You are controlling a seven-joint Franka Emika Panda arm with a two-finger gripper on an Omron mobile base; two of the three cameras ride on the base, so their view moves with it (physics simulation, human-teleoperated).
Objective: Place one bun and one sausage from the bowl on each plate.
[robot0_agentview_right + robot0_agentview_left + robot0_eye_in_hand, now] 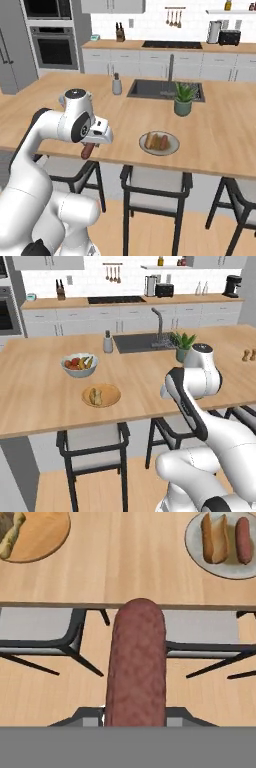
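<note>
The arm folds back over the stools, with the gripper (88, 150) pointing down in front of the counter (40, 406) edge, off the worktop. Its fingers are closed on a sausage (135, 667) that hangs below them. The tan plate (112, 398) holds a bun (95, 396) near the edge. The grey plate (172, 147) carries a bun and sausage. Bare wood lies between the plates.

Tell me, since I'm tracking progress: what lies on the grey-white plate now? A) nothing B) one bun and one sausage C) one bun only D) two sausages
B: the hand view shows a bun and a sausage side by side on the grey-white plate, while the gripper carries another sausage.
</note>
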